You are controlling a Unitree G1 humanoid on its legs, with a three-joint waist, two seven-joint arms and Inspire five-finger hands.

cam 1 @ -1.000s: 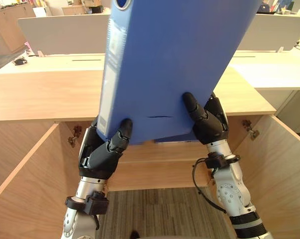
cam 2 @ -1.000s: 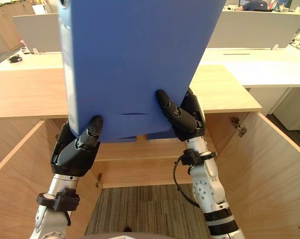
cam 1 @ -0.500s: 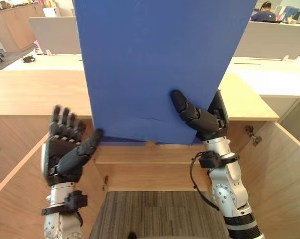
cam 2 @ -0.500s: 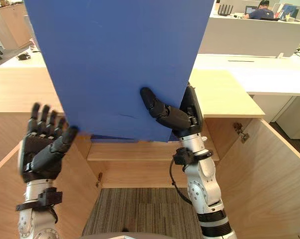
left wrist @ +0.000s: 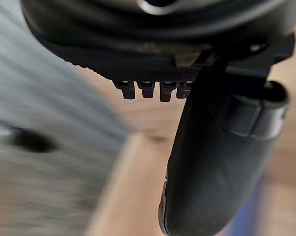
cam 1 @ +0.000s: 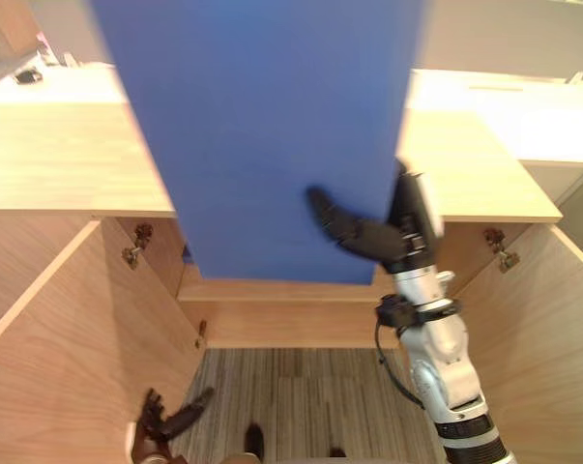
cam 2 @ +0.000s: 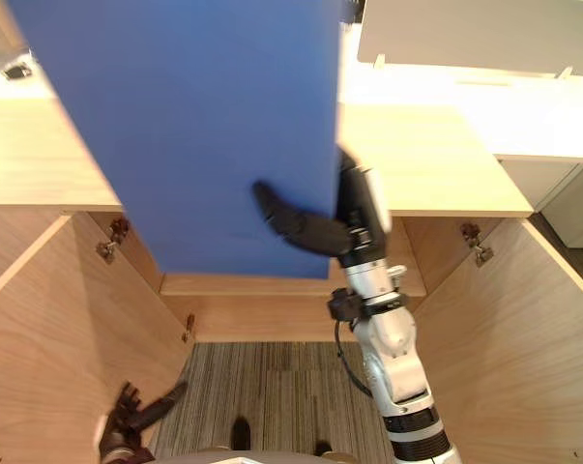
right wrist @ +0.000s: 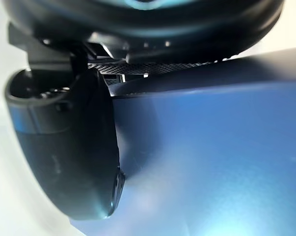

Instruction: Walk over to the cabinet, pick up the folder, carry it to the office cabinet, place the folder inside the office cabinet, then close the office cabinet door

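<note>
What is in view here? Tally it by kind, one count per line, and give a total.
blue folders: 2 (one held, one partly visible in the cabinet)
robot hands: 2 (right hand gripping the folder, left hand low by the floor)
open cabinet doors: 2 (left door, right door)
metal hinges: 3 (two left hinges, one right hinge)
Total: 9

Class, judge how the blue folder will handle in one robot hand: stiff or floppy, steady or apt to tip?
Probably stiff: the blue folder stands flat, unbent. Likely to tip: the right robot hand pinches one lower corner, the left robot hand hangs away. Smooth cover may slip.
</note>
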